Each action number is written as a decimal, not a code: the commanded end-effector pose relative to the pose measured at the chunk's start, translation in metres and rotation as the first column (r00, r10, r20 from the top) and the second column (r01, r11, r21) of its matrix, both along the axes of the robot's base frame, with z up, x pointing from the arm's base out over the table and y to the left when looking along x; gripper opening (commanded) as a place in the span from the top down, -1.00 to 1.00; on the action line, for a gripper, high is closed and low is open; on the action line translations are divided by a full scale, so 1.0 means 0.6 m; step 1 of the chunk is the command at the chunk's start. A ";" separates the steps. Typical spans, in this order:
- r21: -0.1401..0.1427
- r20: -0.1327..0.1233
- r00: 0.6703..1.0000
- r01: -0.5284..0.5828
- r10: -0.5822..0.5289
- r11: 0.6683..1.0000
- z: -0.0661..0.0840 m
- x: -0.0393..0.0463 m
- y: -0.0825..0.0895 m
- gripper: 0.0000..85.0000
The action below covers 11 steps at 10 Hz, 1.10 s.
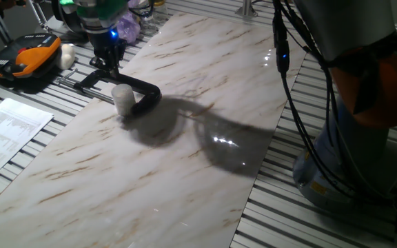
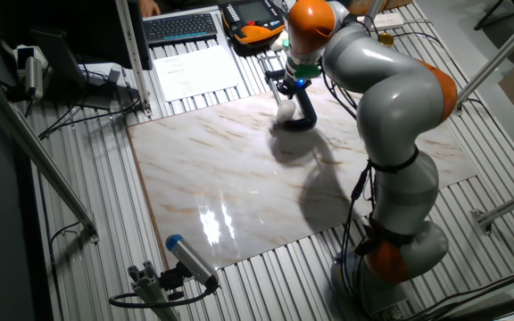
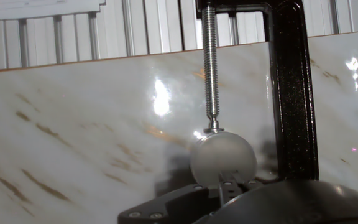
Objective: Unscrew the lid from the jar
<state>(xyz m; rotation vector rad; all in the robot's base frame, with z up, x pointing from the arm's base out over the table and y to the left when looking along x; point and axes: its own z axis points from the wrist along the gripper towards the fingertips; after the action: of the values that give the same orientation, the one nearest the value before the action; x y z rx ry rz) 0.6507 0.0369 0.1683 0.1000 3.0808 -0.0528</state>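
One jar, one lid on top, held in one black clamp near the slab's far edge. One gripper sits above and behind it — its fingers are shut. Marble slab on slatted table; papers, pendant, cables around.
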 end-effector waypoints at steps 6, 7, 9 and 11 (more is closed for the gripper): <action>0.018 -0.007 1.000 -0.015 0.015 1.000 -0.028 0.019 -0.008 1.00; 0.020 -0.001 1.000 -0.020 0.020 1.000 -0.036 0.018 -0.013 1.00; 0.027 0.008 1.000 -0.028 0.028 0.999 -0.048 0.016 -0.019 1.00; 0.026 0.001 1.000 -0.022 0.022 0.999 -0.057 0.015 -0.014 1.00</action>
<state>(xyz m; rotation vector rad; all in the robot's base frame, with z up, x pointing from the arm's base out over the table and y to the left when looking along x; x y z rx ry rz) 0.6595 0.0283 0.1338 0.0662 3.0839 -0.0149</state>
